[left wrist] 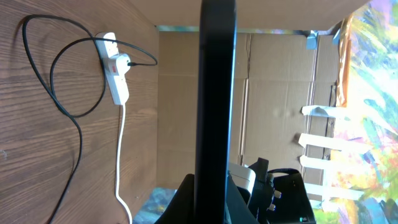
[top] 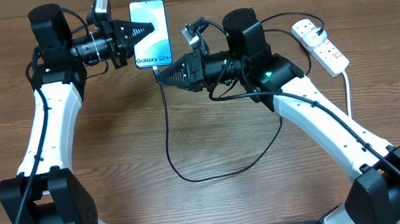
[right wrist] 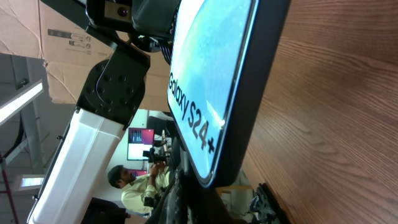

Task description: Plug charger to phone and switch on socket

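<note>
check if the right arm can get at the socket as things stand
Probably not yet: the socket lies unobstructed beside that arm, but the right gripper is shut on the charger at the phone.

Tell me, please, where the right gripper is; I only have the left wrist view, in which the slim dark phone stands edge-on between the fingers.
Observer: The right gripper sits shut just below the bottom edge of the slim blue-screened phone, pointing at it.
Operator: Does it have the cable?
Observer: Yes, the thin black charger cable leaves its fingertips and loops across the wooden table; whether the tip is seated I cannot tell.
Operator: Which way does the screen face?
Observer: Up towards the overhead camera, with the "Galaxy S24+" text at the end nearest the right gripper.
</note>
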You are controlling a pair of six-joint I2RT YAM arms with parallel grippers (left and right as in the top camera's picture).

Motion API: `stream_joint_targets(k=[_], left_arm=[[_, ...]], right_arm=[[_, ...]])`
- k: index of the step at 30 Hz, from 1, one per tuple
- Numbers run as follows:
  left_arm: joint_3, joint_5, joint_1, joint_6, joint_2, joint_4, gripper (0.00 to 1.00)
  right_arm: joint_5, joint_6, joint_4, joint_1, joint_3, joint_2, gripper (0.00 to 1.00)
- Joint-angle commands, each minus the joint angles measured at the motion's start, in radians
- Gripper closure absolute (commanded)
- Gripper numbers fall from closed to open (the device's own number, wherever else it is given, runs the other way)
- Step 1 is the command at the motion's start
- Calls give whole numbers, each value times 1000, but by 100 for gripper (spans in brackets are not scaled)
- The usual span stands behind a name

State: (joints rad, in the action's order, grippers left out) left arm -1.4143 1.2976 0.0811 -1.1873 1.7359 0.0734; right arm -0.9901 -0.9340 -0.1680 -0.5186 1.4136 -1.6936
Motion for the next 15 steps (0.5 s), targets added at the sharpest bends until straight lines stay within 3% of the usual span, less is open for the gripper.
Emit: stream_joint_targets(k=[1, 15], left_arm=[[-15, 61, 3, 21, -8, -10, 96], [-15, 64, -1, 21, -8, -10, 96]], right_arm=[[32, -2, 9, -1, 6, -8, 96], [66, -56, 52, -2, 6, -8, 96]])
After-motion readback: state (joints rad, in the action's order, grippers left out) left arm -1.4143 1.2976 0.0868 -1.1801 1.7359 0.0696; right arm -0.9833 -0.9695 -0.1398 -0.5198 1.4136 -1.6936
